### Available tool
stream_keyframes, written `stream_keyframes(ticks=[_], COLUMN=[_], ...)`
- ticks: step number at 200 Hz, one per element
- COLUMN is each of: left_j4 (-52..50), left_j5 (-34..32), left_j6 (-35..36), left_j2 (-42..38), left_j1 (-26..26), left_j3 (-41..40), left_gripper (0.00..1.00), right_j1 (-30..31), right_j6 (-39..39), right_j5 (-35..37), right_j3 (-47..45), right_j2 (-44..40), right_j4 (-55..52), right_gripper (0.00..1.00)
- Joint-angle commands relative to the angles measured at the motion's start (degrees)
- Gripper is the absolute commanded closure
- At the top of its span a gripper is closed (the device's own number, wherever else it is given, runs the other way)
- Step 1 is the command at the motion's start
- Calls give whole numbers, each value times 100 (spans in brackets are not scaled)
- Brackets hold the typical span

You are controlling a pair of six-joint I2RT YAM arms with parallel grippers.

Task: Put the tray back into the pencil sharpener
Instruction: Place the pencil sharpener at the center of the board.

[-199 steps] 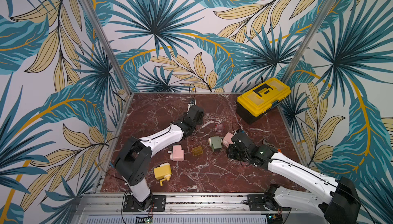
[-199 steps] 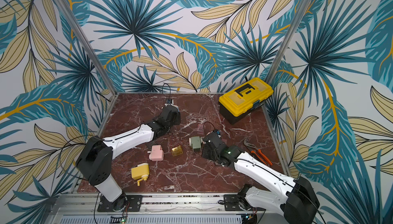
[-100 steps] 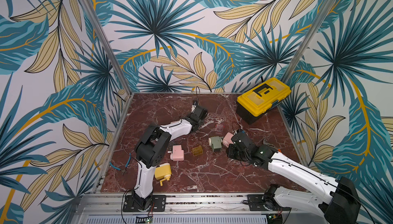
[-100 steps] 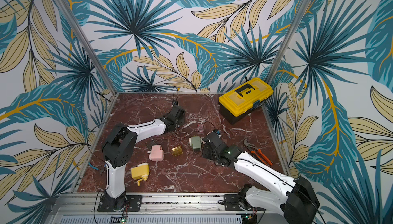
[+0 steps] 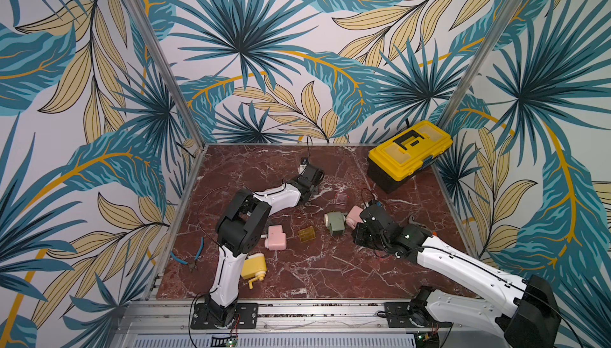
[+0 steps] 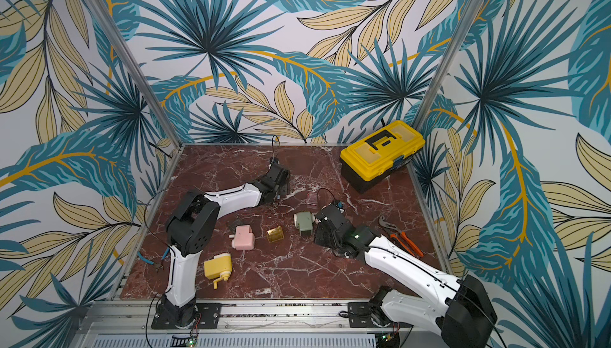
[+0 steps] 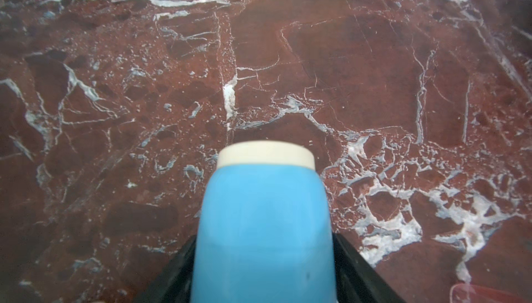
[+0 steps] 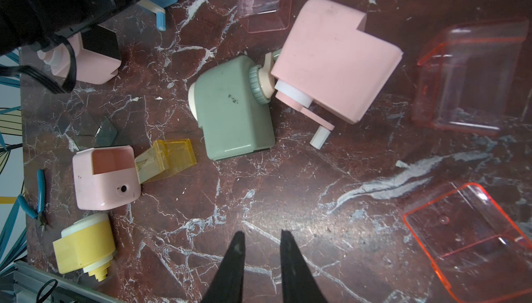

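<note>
The left claw (image 5: 310, 181) brackets the blue sharpener (image 7: 263, 223), seemingly steadying it, though pinching or not I cannot tell; the right claw (image 8: 262, 246), narrowly parted and empty, hovers near a loose red tray (image 8: 466, 77) on the counter (image 8: 288, 186).

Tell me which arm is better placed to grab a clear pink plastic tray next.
Probably right: the right gripper is empty with a clear pink plastic tray close by; the left gripper has the blue plastic pencil sharpener between its jaws.

blue pencil sharpener (image 7: 263, 229): white-capped, mid-rear on marble table (image 5: 297, 273) | clear pink tray (image 5: 341, 198): outside it, nearby
</note>
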Motion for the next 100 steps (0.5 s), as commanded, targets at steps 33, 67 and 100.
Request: stream_keyframes(ticks=[33, 67, 100], left_j4=[-34, -34, -37], left_j5=[176, 490, 688], left_j6=[49, 272, 558], left_j2=[-184, -837, -1869], left_j1=[29, -1, -40], left_j3=[128, -44, -544], left_gripper=[9, 8, 8], right_j1=[-18, -18, -18], right_j6=[-55, -56, -87], right_j5=[152, 189, 238], right_j3=[33, -13, -59], right_j2=[-192, -300, -347], right_j4=[-225, -279, -288], right_gripper=[75, 74, 72])
